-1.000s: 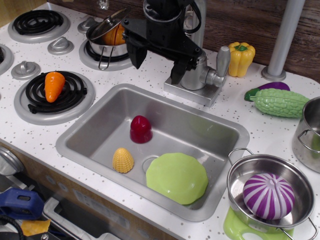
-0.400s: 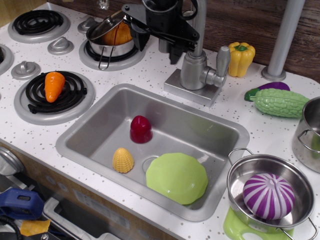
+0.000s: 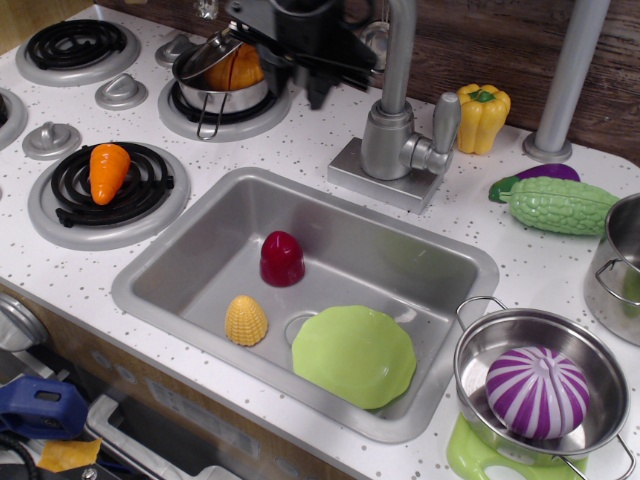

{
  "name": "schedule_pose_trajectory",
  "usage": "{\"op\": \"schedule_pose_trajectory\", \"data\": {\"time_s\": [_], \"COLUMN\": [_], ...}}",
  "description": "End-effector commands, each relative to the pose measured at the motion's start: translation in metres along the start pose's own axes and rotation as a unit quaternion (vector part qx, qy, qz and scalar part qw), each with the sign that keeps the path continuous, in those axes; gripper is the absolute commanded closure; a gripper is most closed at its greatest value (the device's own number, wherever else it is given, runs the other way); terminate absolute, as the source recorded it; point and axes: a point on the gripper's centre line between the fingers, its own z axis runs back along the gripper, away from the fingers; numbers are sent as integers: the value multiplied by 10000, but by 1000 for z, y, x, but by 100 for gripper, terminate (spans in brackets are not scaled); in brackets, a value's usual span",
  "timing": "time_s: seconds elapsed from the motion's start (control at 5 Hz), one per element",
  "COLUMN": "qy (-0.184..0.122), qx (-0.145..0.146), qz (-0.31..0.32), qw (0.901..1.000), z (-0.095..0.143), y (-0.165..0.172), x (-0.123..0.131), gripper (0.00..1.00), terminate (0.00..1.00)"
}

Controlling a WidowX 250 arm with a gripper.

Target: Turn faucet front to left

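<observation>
Observation.image view: the faucet (image 3: 398, 140) stands on the counter at the sink's (image 3: 180, 250) far rim, its spout rising upright out of frame. The gripper (image 3: 300, 55) hangs just left of the spout, apart from it, jaw spacing impossible to tell. A lidded pot (image 3: 222, 75) sits farther left.

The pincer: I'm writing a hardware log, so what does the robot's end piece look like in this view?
The pincer is matte black with flat, angular plates and dark finger pieces that taper downward. Its upper body is cut off by the top edge of the picture. No markings or labels are legible, and no cable can be clearly made out.
</observation>
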Motion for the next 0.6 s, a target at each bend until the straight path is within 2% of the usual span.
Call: {"op": "schedule_pose_trajectory", "data": {"time_s": [0.0,0.4], "qy": [-377,-655], "qx": [180,103], "qz": [-376,-603], "qw": [9984,9960], "z": [-8,-41], "y": [25,46], "x": [22,38], "gripper": [100,100], "terminate": [0,0]}}
